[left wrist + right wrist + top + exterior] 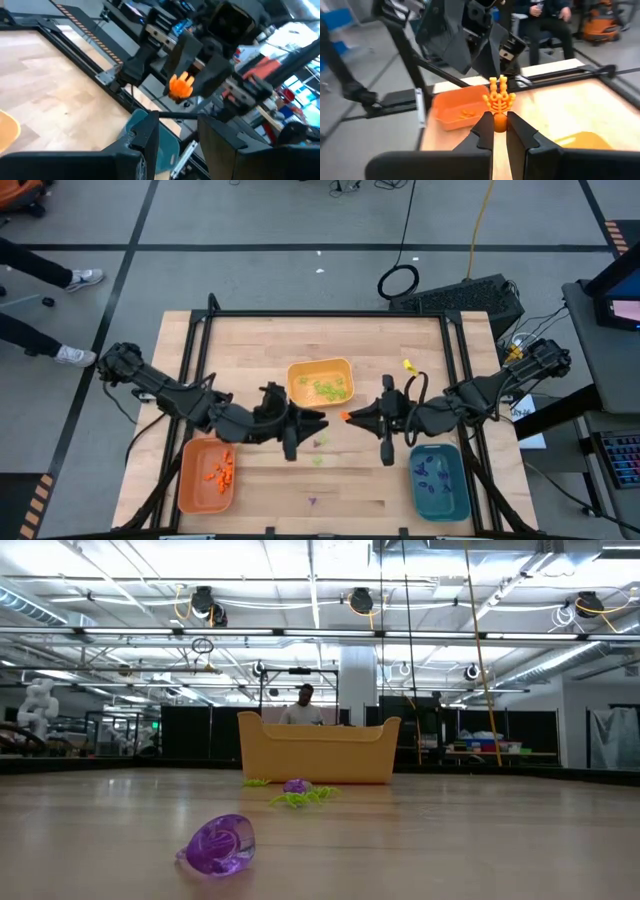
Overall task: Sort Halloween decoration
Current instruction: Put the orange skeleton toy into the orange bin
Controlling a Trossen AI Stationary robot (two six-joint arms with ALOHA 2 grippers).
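Right wrist view shows my right gripper (500,123) clamped on an orange skeleton-hand piece (500,101) held above mid-table facing my part-open, empty left gripper (310,423), so I should hand it across squarely toward the orange tray (190,490).

In the overhead view the purple bits in the teal tray (438,480) at lower right are too small to make out. The orange tray (205,475) at lower left is just below the left arm. At counter height neither arm shows.
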